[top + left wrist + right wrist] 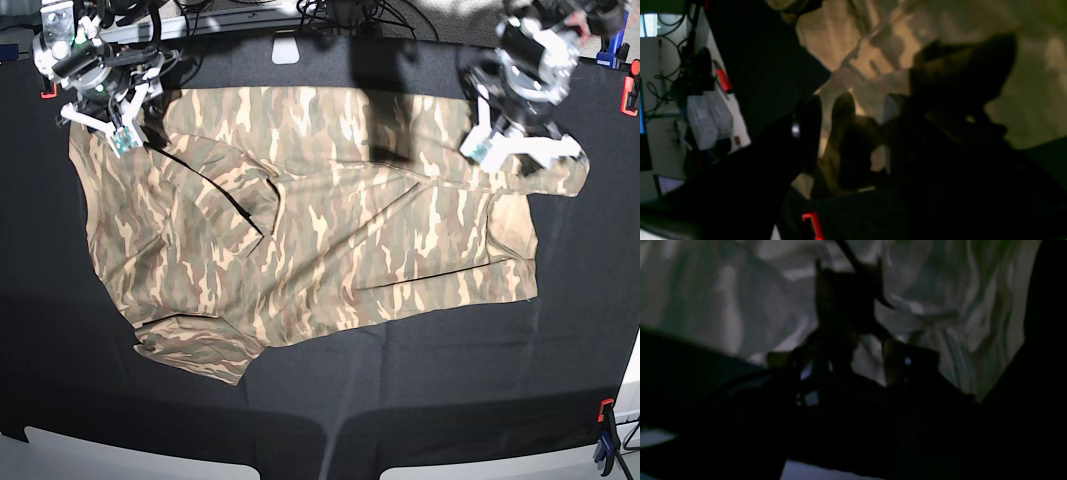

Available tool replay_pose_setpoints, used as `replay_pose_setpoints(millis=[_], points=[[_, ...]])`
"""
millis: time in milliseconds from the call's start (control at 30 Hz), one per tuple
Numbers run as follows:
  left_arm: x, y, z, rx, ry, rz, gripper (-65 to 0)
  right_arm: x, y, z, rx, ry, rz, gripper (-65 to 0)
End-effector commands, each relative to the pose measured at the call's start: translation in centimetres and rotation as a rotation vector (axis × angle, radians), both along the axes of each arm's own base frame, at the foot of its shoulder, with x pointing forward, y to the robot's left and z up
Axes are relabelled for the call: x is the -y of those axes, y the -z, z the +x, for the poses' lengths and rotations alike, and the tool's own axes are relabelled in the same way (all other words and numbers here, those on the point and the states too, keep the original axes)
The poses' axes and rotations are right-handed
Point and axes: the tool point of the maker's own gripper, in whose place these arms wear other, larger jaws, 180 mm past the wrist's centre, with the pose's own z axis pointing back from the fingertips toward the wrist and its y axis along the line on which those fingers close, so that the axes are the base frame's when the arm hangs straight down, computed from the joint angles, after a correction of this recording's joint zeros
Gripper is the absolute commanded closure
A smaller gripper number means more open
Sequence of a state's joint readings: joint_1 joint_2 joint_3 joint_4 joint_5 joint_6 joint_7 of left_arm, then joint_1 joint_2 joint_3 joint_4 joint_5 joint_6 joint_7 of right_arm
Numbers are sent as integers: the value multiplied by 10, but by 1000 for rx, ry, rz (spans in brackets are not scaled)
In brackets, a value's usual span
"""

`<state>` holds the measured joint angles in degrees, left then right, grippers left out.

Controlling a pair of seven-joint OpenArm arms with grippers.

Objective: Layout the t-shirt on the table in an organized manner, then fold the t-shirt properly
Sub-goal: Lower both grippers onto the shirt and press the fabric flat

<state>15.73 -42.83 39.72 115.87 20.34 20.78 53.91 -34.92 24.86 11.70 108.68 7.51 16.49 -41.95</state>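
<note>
Camouflage-print tan and olive fabric t-shirt (pixel 330 230): spread, wrinkled, centre frame on matte black cloth tabletop (pixel 400 390). Left gripper (pixel 522 148), upper right: jaws apart over shirt edge. Right gripper (pixel 100 112), upper left: jaws apart at shirt corner.

The bench (pixel 420 390) is a broad surface under matte black cloth with faint creases, and white corners show at its near edge. Red-and-blue clamps (pixel 605 425) grip its edges at the near right and far right. The t-shirt (pixel 330 240) lies directly on it, spread wide across the far half, camouflage side up. One sleeve (pixel 195 350) reaches toward the near left. A fold lies across the shirt's left part, and the right edge is turned over, showing plain tan.
</note>
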Motion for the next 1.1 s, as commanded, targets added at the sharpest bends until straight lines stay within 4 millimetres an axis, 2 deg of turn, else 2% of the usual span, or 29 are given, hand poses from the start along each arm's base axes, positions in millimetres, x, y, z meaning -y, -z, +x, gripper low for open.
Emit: replay_pose_setpoints(millis=[0,67,200,300,367,433,500,567,667,800,900,1067], points=[[2,-10,5,47,18,-6,-277,5,-9,11,49,18,-7,-269],[5,-14,5,56,24,-15,-277,-1,-13,23,83,37,42,-269],[12,-28,7,84,29,-40,-277,-28,-33,61,179,-3,182,-269],[5,-27,1,40,-19,-21,-277,-45,-50,85,242,-37,256,-269],[2,-26,-2,28,-25,-11,-277,-53,-55,93,257,-70,271,-269],[3,-25,-4,28,-16,-14,-277,-60,-53,91,232,-119,275,-269],[3,-23,-7,18,-17,-18,-277,-64,-40,75,135,-189,243,-269],[5,-21,-10,12,-8,-23,-277,-55,-25,56,37,-208,173,-269],[17,-16,-18,-4,26,-84,-277,-43,-17,41,15,-203,117,-269],[29,-18,-17,3,56,-150,-277,-47,-27,52,120,-144,192,-269],[26,-32,3,82,65,-115,-277,-61,-38,63,160,-138,289,-269],[26,-64,43,213,74,-112,-277,-69,-53,81,215,-140,345,-269]])
